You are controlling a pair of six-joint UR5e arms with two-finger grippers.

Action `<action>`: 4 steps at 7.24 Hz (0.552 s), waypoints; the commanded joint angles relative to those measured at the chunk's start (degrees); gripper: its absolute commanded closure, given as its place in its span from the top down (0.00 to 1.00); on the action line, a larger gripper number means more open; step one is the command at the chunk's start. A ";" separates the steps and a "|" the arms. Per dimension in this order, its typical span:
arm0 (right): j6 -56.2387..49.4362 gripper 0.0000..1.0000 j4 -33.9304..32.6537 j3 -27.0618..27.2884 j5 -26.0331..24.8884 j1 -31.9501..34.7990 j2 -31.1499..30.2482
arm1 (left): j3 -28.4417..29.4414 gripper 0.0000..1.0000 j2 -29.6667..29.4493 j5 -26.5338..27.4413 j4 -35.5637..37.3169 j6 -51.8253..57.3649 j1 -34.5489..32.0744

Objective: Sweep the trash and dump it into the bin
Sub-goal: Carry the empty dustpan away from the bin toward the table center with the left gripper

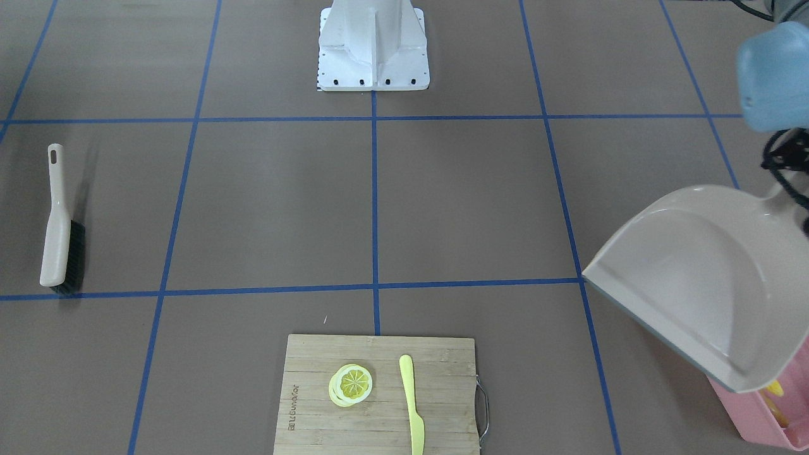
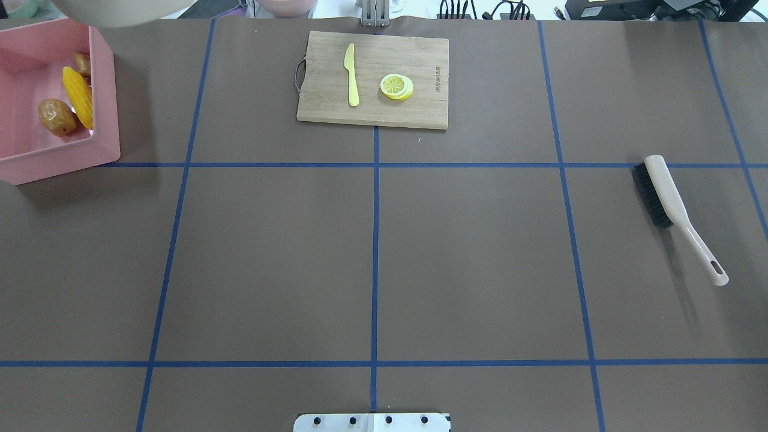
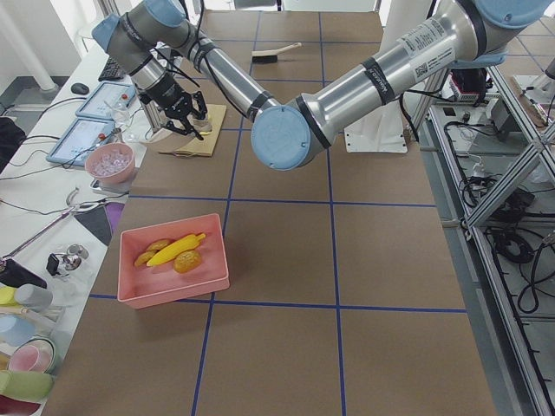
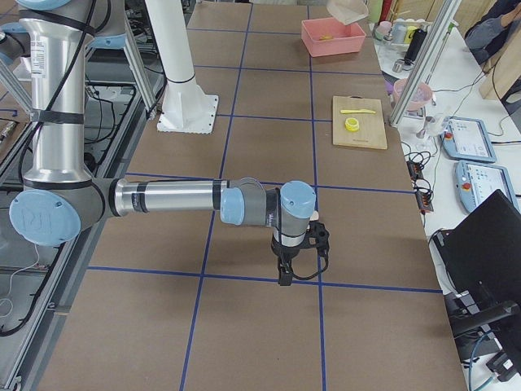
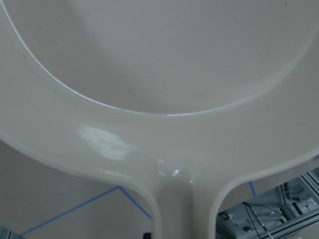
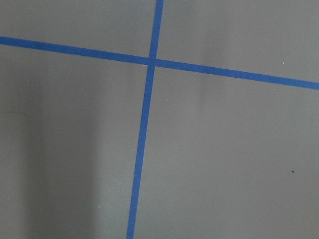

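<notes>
Right arm [image 4: 163, 198], the near, large one, extends low across the brown worktop [image 4: 244, 138]. Its gripper [image 4: 286, 273] points downward just over a blue tape line [image 4: 244, 277]; its jaws are apart. At the far end stands the pink bin [image 4: 332, 47] with a yellow item [image 4: 326, 36] inside. A beige dustpan [image 4: 348, 10] hangs tilted above it. A wooden cutting board [image 4: 362, 137] carries a yellow knife [image 4: 356, 111] and a lemon slice [image 4: 352, 124].
</notes>
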 commanded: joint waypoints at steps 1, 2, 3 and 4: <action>0.00 1.00 0.07 -0.05 -0.04 0.00 0.01 | -1.79 0.00 0.76 -3.33 -5.74 -4.61 4.35; 0.00 1.00 0.07 -0.05 -0.04 0.00 0.01 | -1.79 0.00 0.94 -3.25 -5.85 -7.79 4.88; 0.00 1.00 -0.01 -0.14 -0.04 0.00 0.01 | -5.01 0.00 0.94 -3.34 -5.85 -15.30 6.71; 0.00 1.00 0.07 -0.05 -0.04 0.00 0.01 | -9.48 0.00 2.68 -3.07 -8.11 -26.95 10.12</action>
